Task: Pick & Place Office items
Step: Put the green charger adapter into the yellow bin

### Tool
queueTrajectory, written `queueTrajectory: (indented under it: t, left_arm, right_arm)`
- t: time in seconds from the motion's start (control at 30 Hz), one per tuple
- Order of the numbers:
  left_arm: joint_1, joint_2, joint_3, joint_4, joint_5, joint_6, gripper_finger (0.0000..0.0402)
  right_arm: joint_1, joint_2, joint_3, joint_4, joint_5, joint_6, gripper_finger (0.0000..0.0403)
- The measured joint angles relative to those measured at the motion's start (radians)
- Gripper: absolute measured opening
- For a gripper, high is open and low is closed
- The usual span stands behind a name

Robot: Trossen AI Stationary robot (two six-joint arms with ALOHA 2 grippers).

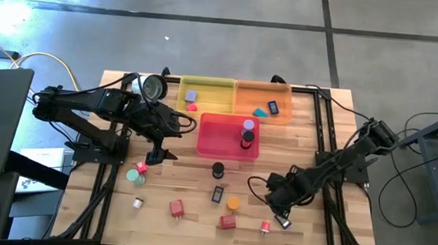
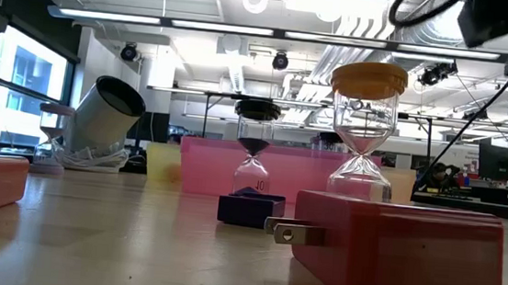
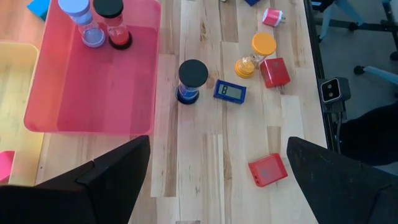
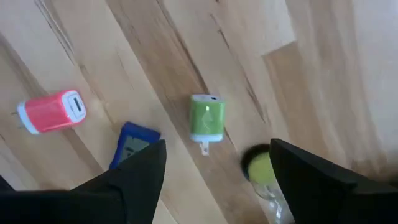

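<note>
Small office items lie scattered on the near half of the table: a black-topped hourglass (image 1: pixel 217 169), a dark blue timer (image 1: pixel 218 193), an orange-topped hourglass (image 1: pixel 232 204), two red blocks (image 1: pixel 176 207) (image 1: pixel 227 222), a pink plug (image 1: pixel 265 228) and a teal cylinder (image 1: pixel 132 176). My left gripper (image 1: pixel 155 153) (image 3: pixel 217 140) hangs open above bare wood left of the pink tray (image 1: pixel 228 135). My right gripper (image 1: pixel 278 212) (image 4: pixel 217 146) is open over the near right part. Its wrist view shows a green plug (image 4: pixel 205 118), a pink plug (image 4: pixel 50 112), a blue piece (image 4: pixel 134 146) and a green cylinder (image 4: pixel 261 165) below it.
A yellow tray (image 1: pixel 205 96) and an orange tray (image 1: pixel 263 102) stand at the far edge, each holding two small pieces. The pink tray holds a lilac hourglass (image 1: pixel 248 126) and a black-topped one (image 1: pixel 246 140). A round silver-rimmed object (image 1: pixel 156 87) sits far left.
</note>
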Motion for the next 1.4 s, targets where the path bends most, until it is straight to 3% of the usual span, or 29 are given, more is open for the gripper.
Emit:
queueTrajectory:
  t: [0.17,1.17,1.4]
  left_arm:
    - [0.0,0.0,0.0,0.0,0.0,0.0,0.037]
    - [0.0,0.0,0.0,0.0,0.0,0.0,0.037]
    - [0.0,0.0,0.0,0.0,0.0,0.0,0.037]
  right_arm:
    - [-0.021,0.0,-0.062,0.083,-0.075,-0.022,0.0275]
    - [-0.032,-0.001,-0.087,0.131,-0.015,-0.074,0.0275]
    - [-0.06,-0.002,-0.197,0.214,-0.057,-0.07,0.0275]
